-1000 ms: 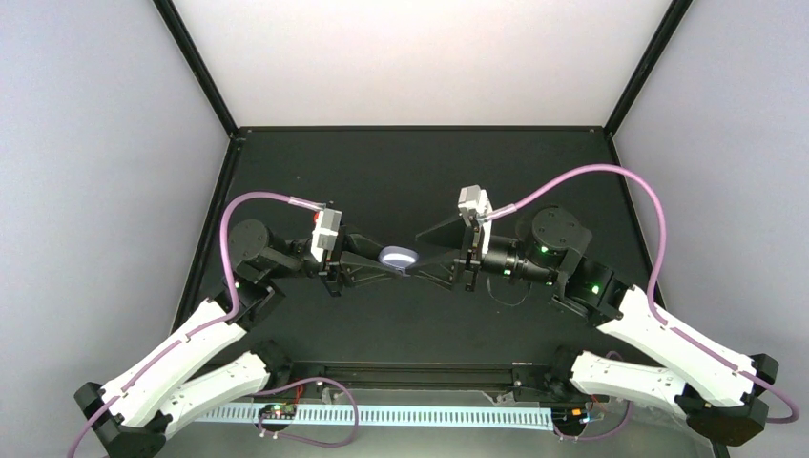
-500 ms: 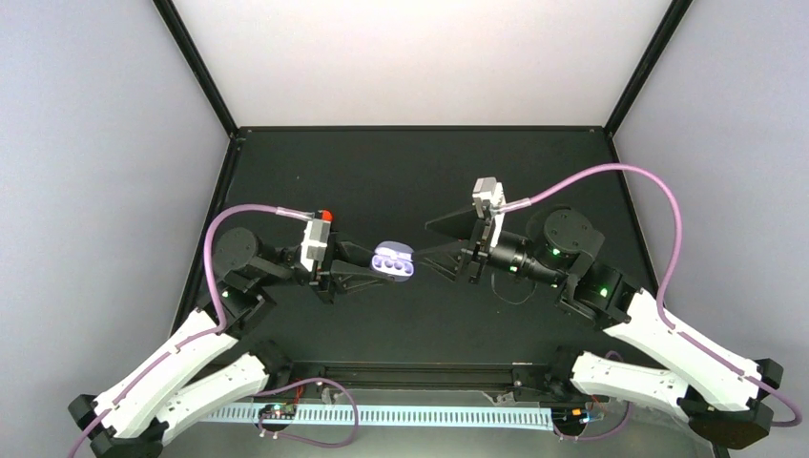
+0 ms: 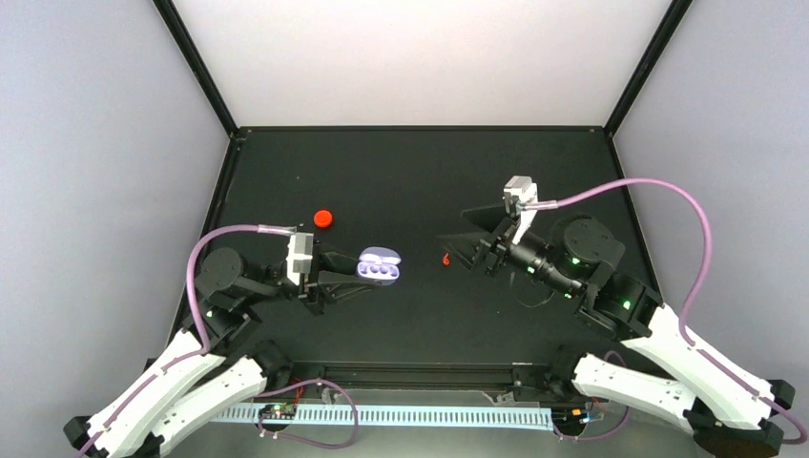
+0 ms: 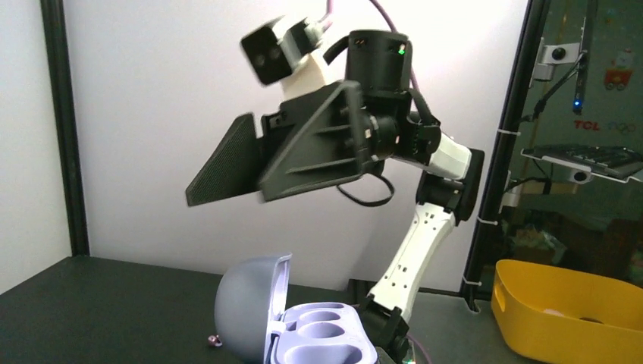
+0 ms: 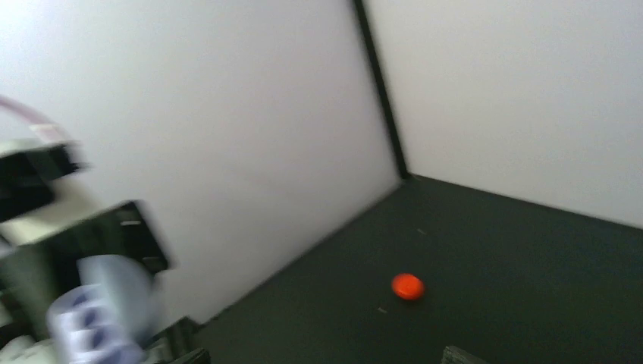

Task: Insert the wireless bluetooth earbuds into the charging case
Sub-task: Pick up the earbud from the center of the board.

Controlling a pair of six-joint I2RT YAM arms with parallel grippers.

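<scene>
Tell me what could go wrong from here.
The red earbud lies loose on the table near the open right gripper; being tiny, it may skid away instead of getting pinched. The open purple case is gripped only by the left fingers, so pushing an earbud into its empty wells could tilt or slip it.

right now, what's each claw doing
left claw: shut on the open purple charging case
right claw: open, holding nothing
</scene>
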